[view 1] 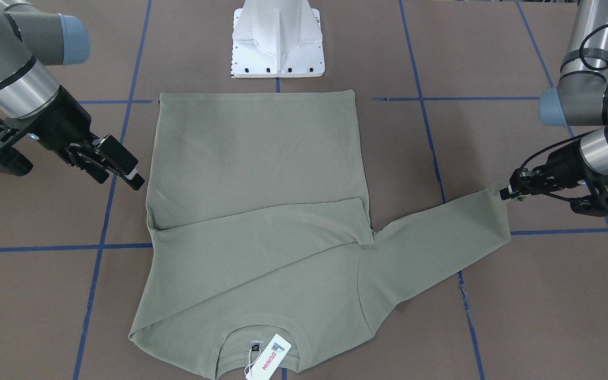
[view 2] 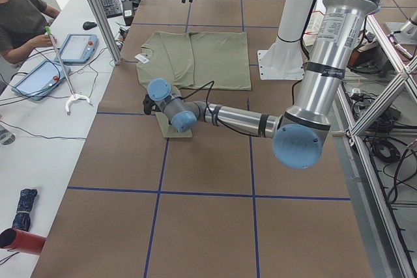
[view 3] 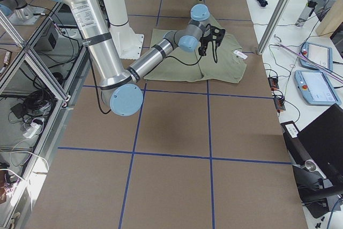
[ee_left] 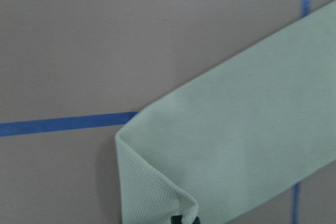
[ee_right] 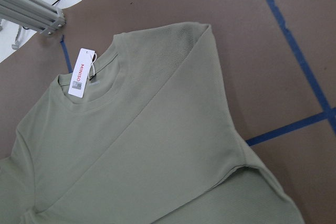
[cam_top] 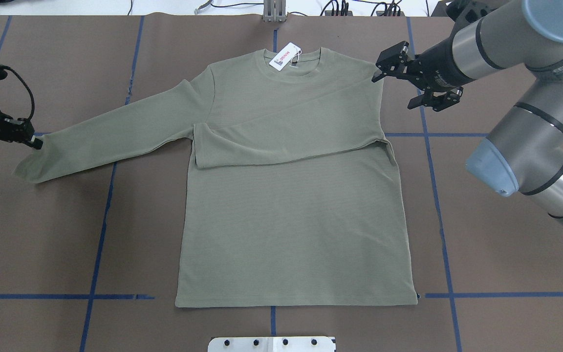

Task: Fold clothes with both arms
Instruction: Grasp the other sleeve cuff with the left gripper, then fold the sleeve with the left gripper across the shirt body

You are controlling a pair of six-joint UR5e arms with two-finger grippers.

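The olive-green shirt lies flat on the brown table, collar and white hang tag at the far side. One sleeve is folded across the chest. The other sleeve stretches out toward my left arm. My left gripper is shut on that sleeve's cuff, whose corner curls up at the fingertips. It shows on the right of the front-facing view. My right gripper hovers open and empty beside the folded shoulder, just off the shirt's edge. Its wrist camera shows the collar and tag.
The white pedestal base stands by the shirt's hem. Blue tape lines cross the table. A person sits at a side table with tablets. An aluminium post is beyond the collar.
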